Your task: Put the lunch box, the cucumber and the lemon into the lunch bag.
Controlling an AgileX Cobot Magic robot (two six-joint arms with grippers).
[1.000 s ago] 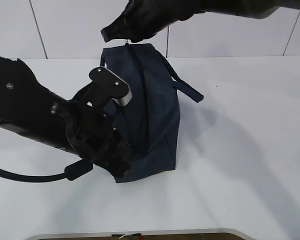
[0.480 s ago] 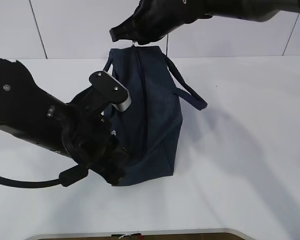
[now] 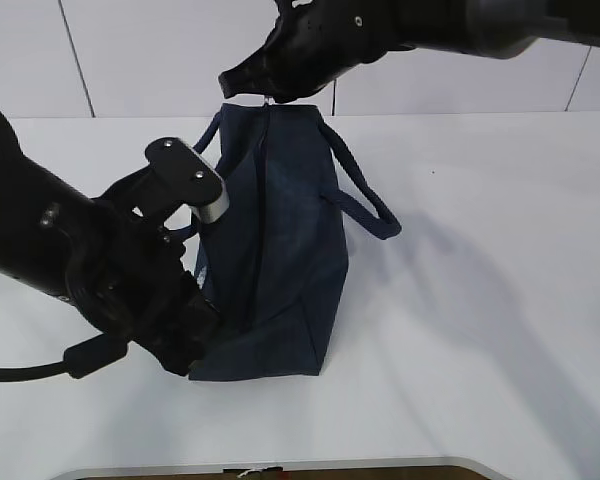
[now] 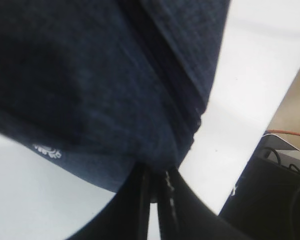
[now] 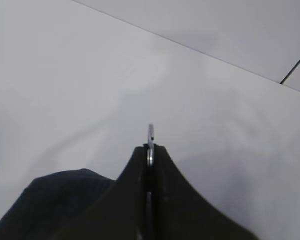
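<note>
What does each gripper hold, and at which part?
Right gripper pinches the lunch bag's metal ring pull; left gripper pinches the bag's fabric at its near end.

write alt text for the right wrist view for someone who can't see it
The right hand, seen from the wrist, is shut on a thin metal ring pull that sticks up between its dark fingertips. A fold of the navy lunch bag shows at lower left, against the bare white table and the wall beyond.
</note>
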